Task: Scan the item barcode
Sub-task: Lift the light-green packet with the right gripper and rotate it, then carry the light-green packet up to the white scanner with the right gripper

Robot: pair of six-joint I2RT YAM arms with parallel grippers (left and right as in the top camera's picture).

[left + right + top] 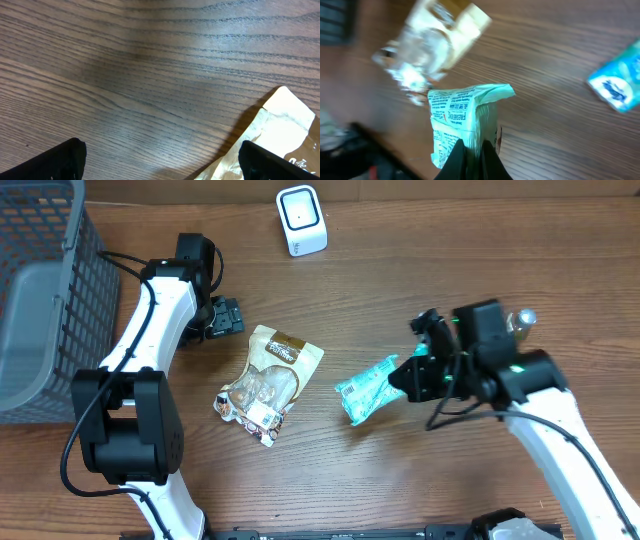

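Observation:
The item is a pale green packet (366, 391) with printed text, lifted off the table with my right gripper (408, 376) shut on its right end. In the right wrist view the packet (461, 119) stands up between the dark fingers (456, 162) of the right gripper (471, 159). The white barcode scanner (301, 220) sits at the table's far edge, well away from the packet. My left gripper (226, 317) is open at the left, just beside a brown snack pouch (266, 374). In the left wrist view the left gripper (162, 167) holds nothing, and the pouch's corner (285, 117) lies by its right finger.
A grey mesh basket (45, 290) fills the far left corner. The snack pouch (432, 47) looks blurred beyond the held packet, and a blurred white and blue object (619, 80) lies at the right. A metal object (521, 319) sits behind the right arm.

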